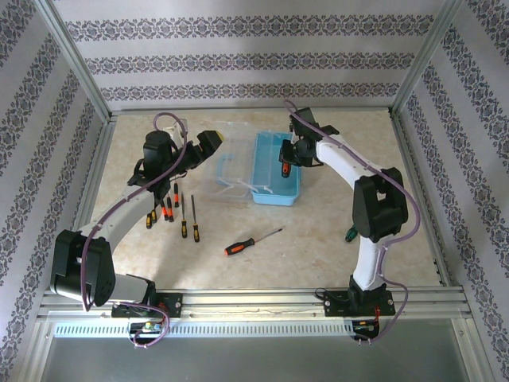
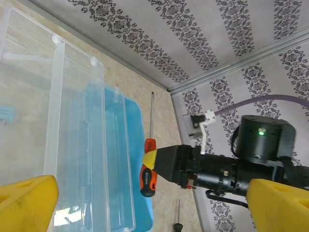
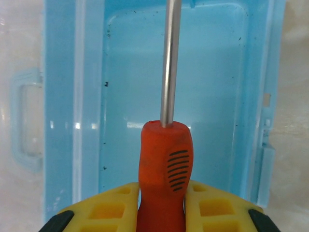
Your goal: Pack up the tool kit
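The right gripper [image 3: 163, 200] is narrowed onto the black-striped orange handle of a steel-shafted screwdriver [image 3: 164, 154], holding it above the open light-blue plastic case [image 3: 217, 72] on the desk [image 1: 318, 231]. The left gripper [image 1: 199, 150] stands wide and empty, near the case's clear lid [image 2: 72, 121].

This is a robot test cell in a lab: an aluminium frame [image 1: 254, 301] holds wallpapered panels [image 1: 238, 64] (grey ornament stripes) around a marble-look table [image 1: 318, 255].
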`<action>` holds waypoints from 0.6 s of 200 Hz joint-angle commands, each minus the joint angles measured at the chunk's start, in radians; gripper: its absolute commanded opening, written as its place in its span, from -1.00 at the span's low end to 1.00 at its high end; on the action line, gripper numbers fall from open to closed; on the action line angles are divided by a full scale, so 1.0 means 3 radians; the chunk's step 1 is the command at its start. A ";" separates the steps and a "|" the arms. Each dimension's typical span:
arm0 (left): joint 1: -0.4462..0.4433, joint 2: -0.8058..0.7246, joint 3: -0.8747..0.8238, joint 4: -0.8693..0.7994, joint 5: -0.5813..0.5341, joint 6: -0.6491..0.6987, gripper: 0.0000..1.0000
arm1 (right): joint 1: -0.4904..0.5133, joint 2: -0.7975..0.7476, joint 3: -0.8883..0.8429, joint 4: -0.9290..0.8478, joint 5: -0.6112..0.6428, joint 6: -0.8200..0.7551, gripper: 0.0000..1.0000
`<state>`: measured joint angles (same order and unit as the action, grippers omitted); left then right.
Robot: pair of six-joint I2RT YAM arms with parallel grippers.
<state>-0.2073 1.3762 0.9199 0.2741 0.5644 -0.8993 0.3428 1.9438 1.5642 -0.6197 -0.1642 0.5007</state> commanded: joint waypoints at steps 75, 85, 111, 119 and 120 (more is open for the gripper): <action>0.0058 -0.0056 -0.0037 0.0083 0.0052 -0.0086 0.99 | 0.0055 0.0507 0.0280 -0.0035 -0.0310 0.0173 -0.62; 0.0057 -0.0059 -0.0038 0.0088 0.0052 -0.0086 0.99 | 0.0054 0.0557 0.0310 -0.0041 -0.0316 0.0172 -0.62; 0.0062 -0.0066 -0.0036 0.0089 0.0052 -0.0090 0.99 | 0.0044 0.0656 0.0363 -0.0061 -0.0342 0.0176 -0.61; 0.0062 -0.0064 -0.0035 0.0089 0.0052 -0.0091 0.99 | 0.0044 0.0674 0.0373 -0.0066 -0.0342 0.0170 -0.61; 0.0062 -0.0066 -0.0037 0.0089 0.0052 -0.0091 0.99 | 0.0044 0.0676 0.0377 -0.0066 -0.0342 0.0168 -0.61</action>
<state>-0.2070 1.3762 0.9199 0.2741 0.5682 -0.9173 0.3500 2.1193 1.6352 -0.6334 -0.2390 0.5350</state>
